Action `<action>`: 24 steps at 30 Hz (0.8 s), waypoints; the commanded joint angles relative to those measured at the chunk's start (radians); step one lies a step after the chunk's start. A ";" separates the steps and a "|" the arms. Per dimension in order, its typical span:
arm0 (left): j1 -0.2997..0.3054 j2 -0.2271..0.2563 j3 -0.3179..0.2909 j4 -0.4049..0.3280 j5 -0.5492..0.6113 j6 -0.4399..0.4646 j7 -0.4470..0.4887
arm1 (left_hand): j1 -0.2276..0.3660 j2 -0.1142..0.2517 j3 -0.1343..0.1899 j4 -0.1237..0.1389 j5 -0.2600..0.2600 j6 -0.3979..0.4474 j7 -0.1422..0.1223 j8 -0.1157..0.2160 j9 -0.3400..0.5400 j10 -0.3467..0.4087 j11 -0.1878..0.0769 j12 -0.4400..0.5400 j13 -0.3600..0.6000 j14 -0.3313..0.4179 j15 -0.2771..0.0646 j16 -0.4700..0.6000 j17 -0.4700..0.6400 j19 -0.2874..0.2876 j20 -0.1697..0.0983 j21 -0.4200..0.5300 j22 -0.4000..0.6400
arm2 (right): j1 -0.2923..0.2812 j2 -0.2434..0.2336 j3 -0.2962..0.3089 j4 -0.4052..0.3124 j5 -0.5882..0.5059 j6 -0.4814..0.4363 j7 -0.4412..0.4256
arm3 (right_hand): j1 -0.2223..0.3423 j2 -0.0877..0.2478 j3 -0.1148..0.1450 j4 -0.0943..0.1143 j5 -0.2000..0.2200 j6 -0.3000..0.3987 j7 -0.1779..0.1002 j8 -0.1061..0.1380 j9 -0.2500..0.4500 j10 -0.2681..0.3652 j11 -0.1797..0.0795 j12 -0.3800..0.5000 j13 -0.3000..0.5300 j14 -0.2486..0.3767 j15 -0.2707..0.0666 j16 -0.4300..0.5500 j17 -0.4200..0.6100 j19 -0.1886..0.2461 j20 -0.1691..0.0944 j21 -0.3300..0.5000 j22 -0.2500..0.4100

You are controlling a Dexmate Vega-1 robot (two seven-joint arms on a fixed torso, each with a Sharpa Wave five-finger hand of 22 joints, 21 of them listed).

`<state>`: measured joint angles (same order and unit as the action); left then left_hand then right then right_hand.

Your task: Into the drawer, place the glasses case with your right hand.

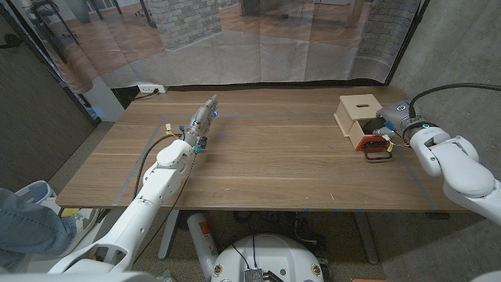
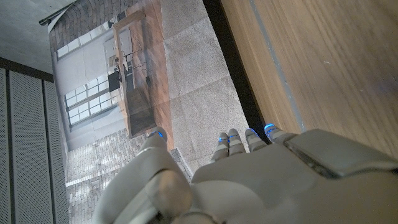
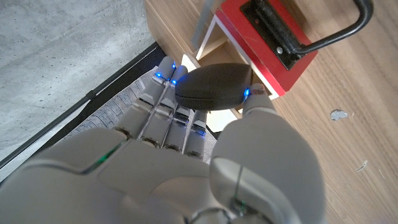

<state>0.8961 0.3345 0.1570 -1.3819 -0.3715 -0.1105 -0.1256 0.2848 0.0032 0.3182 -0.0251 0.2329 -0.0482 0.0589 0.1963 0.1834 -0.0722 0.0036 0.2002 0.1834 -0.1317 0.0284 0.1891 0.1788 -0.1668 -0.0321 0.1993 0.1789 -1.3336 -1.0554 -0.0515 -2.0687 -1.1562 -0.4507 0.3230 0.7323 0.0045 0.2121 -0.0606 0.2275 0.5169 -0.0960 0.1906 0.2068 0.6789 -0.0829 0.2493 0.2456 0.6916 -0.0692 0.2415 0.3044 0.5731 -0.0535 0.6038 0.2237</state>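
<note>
At the far right of the table [image 1: 266, 168], the right hand [image 1: 389, 128] pinches the glasses case [image 3: 214, 86], a dark oval shell, between its thumb on one side and its fingers [image 3: 166, 70] on the other. In the right wrist view the case hangs at the open mouth of the drawer [image 3: 264, 46], just beside its red front panel with the black loop handle [image 3: 336, 31]; whether it touches the drawer's floor cannot be told. The drawer is pulled out of a small wooden box [image 1: 358, 112] with a slot in its top. Well apart, on the table's left side, the left hand [image 1: 202, 122] holds nothing, its fingers stretched straight and close together.
</note>
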 commanded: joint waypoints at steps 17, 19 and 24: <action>-0.019 -0.007 0.003 0.042 -0.004 -0.008 -0.018 | 0.001 0.009 -0.005 -0.003 -0.003 0.008 -0.004 0.002 0.004 -0.006 -0.001 0.001 0.004 -0.007 0.003 0.001 0.005 -0.081 -0.013 0.000 0.003 | 0.024 -0.006 -0.022 -0.025 -0.028 -0.027 0.033 | -0.076 -0.055 -0.048 0.016 0.040 -0.141 0.001 -0.010 0.004 -0.144 0.036 -0.040 -0.016 -0.153 0.066 -0.058 -0.046 -0.052 0.079 -0.029 -0.019; -0.021 -0.007 0.003 0.043 -0.003 -0.007 -0.019 | 0.001 0.009 -0.005 -0.003 -0.003 0.008 -0.004 0.002 0.004 -0.007 0.000 0.001 0.004 -0.007 0.003 0.000 0.005 -0.081 -0.013 0.000 0.003 | 0.023 -0.003 -0.022 -0.027 -0.030 -0.028 0.029 | -0.078 -0.055 -0.050 0.017 0.041 -0.144 0.001 -0.010 0.004 -0.144 0.038 -0.039 -0.016 -0.153 0.066 -0.057 -0.047 -0.053 0.081 -0.030 -0.020; -0.024 -0.007 0.003 0.047 -0.003 -0.007 -0.020 | 0.002 0.009 -0.006 -0.003 -0.003 0.007 -0.004 0.002 0.004 -0.006 -0.001 0.001 0.004 -0.007 0.003 0.001 0.005 -0.081 -0.012 0.000 0.003 | 0.026 0.011 -0.018 -0.033 -0.027 -0.037 0.025 | -0.082 -0.055 -0.051 0.019 0.042 -0.142 0.002 -0.007 0.004 -0.143 0.039 -0.037 -0.017 -0.152 0.063 -0.055 -0.048 -0.053 0.082 -0.031 -0.021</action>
<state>0.8809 0.3285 0.1580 -1.3463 -0.3752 -0.1176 -0.1399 0.2848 0.0032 0.3156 -0.0277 0.2329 -0.0445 0.0552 0.1963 0.1834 -0.0722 0.0036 0.2002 0.1835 -0.1317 0.0284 0.1891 0.1788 -0.1668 -0.0321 0.1993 0.1789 -1.3088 -1.0642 -0.0763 -2.0882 -1.1815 -0.4740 0.3586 0.6596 -0.0486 0.1654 -0.0442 0.2626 0.3800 -0.0945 0.1809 0.2070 0.5355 -0.0462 0.2127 0.2275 0.5444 -0.0019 0.1849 0.2553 0.5170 0.0217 0.5727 0.1997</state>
